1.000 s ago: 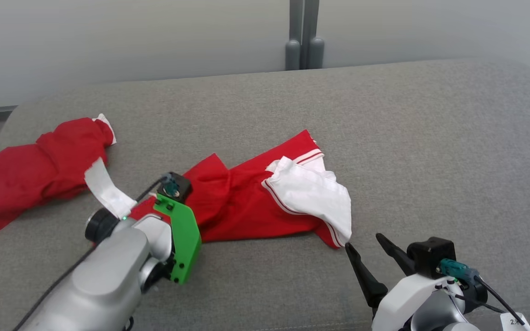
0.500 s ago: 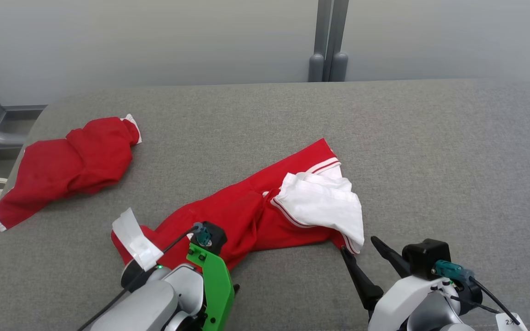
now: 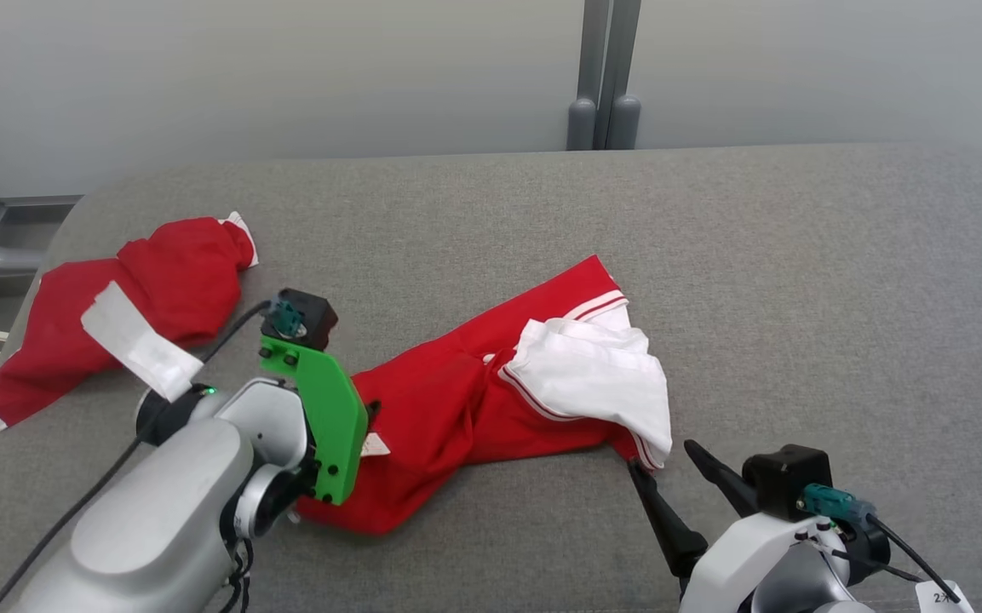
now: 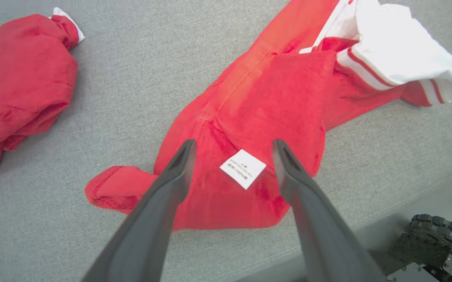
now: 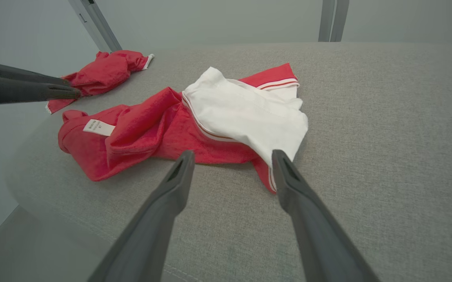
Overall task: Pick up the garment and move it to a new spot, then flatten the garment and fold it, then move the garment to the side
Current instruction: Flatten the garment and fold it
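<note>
A wide grey desk [image 3: 797,281], covered in felt-like woven fabric and rounded at its far corners, carries two pieces of clothing. Toward its front edge, about the middle, lies a crumpled red garment with a white panel and red-and-white striped trim [image 3: 456,400]. The white part is bunched at its right end. The red cloth runs slantwise down to the front left, where a small white printed label [image 4: 243,168] faces up. Well apart from it, near the far left corner, lies a rumpled red cloth bundle with a white-edged cuff [image 3: 175,272].
</note>
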Robot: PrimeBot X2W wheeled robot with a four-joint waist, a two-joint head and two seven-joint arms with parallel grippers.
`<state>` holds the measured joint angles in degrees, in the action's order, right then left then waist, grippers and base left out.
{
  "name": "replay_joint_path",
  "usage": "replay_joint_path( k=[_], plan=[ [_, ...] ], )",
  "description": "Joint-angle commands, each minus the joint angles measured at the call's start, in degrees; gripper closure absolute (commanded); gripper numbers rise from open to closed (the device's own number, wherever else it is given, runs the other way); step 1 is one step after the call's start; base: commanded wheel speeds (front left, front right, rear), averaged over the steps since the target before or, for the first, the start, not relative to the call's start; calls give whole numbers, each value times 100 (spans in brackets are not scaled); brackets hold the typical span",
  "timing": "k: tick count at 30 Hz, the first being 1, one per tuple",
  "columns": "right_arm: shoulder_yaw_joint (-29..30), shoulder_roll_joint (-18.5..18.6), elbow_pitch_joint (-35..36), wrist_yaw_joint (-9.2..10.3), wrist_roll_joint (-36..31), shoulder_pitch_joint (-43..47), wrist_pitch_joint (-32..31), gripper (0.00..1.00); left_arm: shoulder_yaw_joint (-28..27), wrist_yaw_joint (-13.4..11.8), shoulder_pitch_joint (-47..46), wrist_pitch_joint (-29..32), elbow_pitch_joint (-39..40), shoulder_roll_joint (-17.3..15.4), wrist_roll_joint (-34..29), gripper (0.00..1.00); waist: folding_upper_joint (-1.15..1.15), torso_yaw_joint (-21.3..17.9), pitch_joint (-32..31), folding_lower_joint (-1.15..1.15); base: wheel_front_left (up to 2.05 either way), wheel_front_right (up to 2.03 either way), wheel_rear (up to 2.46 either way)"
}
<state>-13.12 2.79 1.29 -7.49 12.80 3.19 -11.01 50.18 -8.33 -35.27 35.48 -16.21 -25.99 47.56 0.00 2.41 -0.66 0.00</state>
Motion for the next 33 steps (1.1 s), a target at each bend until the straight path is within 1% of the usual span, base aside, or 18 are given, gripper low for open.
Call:
replay_joint_path(
  k=[1,4,7,12,19,23,25,26,27,29,32,33],
  plan=[
    [-19,20,6,0,17,-12,8,0,-24,-47,-73,-13,-52,-4,-21,0,0,-48,47,0,0,0,0],
    [-74,20,38,0,-27,-103,-48,0,-149,-130,-219,-75,-328,77,36,0,0,-177,185,0,0,0,0],
    [-60,20,71,0,-105,-149,-88,0,-186,-157,-358,-75,-666,151,41,0,0,-331,342,0,0,0,0],
    [-58,20,149,0,-167,-258,-138,0,-186,-62,-580,61,-1192,264,108,0,0,-544,582,0,0,0,0],
    [-36,20,146,0,-175,-216,-110,0,-74,66,-697,385,-1579,266,154,0,0,-626,643,0,0,0,0],
    [-74,20,130,0,-145,-228,-95,0,-62,35,-714,386,-1691,278,154,0,0,-615,636,0,0,0,0],
    [-101,20,118,0,-151,-245,-98,0,-60,39,-704,396,-1741,298,169,5,0,-614,631,0,0,0,0],
    [-116,20,117,0,-154,-250,-101,0,-56,35,-696,412,-1780,303,173,15,0,-616,630,0,0,0,0],
    [-128,20,119,0,-158,-255,-106,0,-54,33,-688,413,-1820,304,184,18,0,-621,632,0,0,0,0],
    [-155,21,124,0,-165,-271,-116,0,-70,31,-687,384,-1880,318,206,0,0,-644,649,0,0,0,0],
    [-178,21,136,0,-171,-295,-126,0,-95,28,-691,352,-1945,341,229,0,0,-676,686,0,0,0,0],
    [-175,21,148,0,-182,-316,-136,0,-108,32,-713,340,-2023,362,256,6,0,-701,727,0,0,0,0]
  ],
)
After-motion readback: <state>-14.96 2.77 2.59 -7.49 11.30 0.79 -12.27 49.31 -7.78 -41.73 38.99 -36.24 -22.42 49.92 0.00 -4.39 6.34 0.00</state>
